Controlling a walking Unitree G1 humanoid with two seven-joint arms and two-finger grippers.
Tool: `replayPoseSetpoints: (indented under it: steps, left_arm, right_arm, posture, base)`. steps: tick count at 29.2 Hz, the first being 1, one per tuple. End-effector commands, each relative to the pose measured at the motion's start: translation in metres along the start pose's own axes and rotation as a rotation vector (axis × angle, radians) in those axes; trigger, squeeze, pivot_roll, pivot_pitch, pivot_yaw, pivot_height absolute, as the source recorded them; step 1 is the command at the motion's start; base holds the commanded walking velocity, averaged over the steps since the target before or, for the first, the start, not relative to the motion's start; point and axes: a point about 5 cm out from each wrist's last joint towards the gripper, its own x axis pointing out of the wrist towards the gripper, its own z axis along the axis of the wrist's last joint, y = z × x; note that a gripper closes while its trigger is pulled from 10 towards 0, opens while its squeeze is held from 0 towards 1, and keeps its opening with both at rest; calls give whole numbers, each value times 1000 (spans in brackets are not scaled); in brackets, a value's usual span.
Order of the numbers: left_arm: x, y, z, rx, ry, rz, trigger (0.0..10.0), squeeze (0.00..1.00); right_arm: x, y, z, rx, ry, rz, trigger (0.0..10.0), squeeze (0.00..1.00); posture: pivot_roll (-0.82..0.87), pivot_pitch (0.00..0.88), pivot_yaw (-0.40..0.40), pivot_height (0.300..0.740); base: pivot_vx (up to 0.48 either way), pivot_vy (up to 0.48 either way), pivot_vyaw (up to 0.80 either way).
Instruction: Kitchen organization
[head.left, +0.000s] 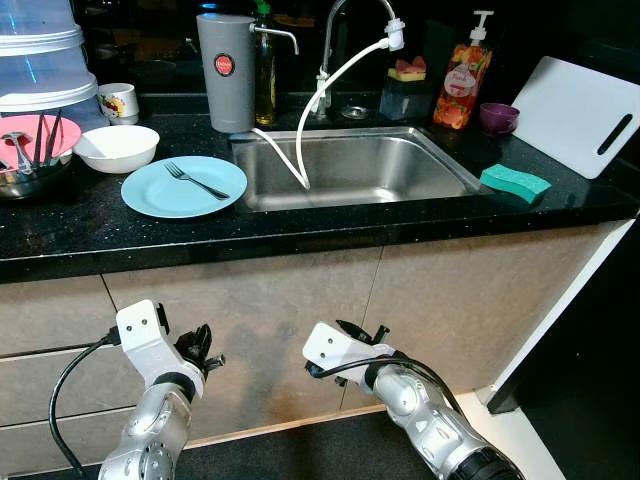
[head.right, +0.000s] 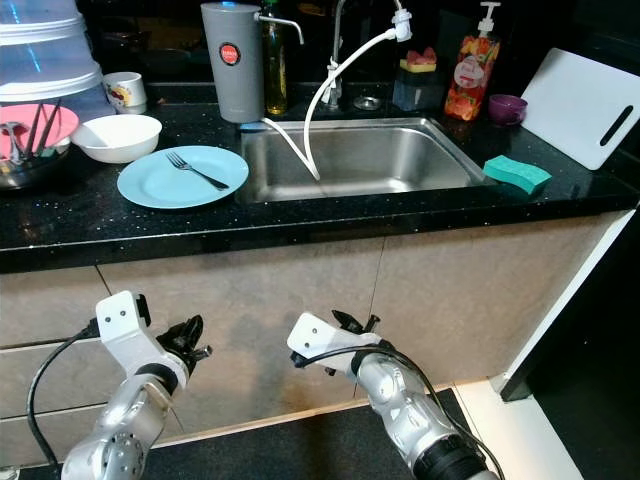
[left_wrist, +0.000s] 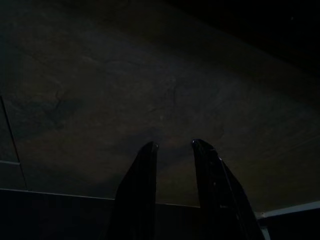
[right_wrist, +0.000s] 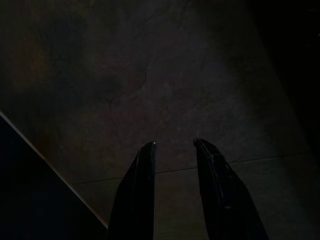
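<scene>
A light blue plate (head.left: 160, 193) with a fork (head.left: 196, 180) on it lies on the black counter, left of the steel sink (head.left: 350, 165). Behind the plate are a white bowl (head.left: 117, 147) and a pink dish (head.left: 30, 135) holding utensils. A green sponge (head.left: 515, 182) lies right of the sink. Both arms hang low in front of the cabinet doors, well below the counter. My left gripper (head.left: 200, 350) is open and holds nothing. My right gripper (head.left: 360, 335) is also open, its fingers (right_wrist: 145, 170) apart against the dim cabinet front.
A grey canister (head.left: 225, 72), an oil bottle and a tap with a white hose (head.left: 325, 85) stand behind the sink. A soap bottle (head.left: 463, 85), a purple cup (head.left: 498, 118) and a white cutting board (head.left: 575, 115) are at the back right. A mug (head.left: 118, 102) sits at the back left.
</scene>
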Motion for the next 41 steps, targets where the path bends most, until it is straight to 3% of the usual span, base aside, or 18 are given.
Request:
replayPoseSetpoints:
  steps: [1,41]
  left_arm:
    - [-1,0,-1,4,12,1,10000,0]
    - [-1,-3,-4,4,16,-8,10000,0]
  right_arm:
    - [-1,-2,0,2,3,-11,10000,0]
    - [-1,-3,-2,2,6,-6,10000,0]
  posture:
    - [-132,31,-13,740]
    - [-148,19,-1,740]
  base:
    - [0,0,0]
    - [0,0,0]
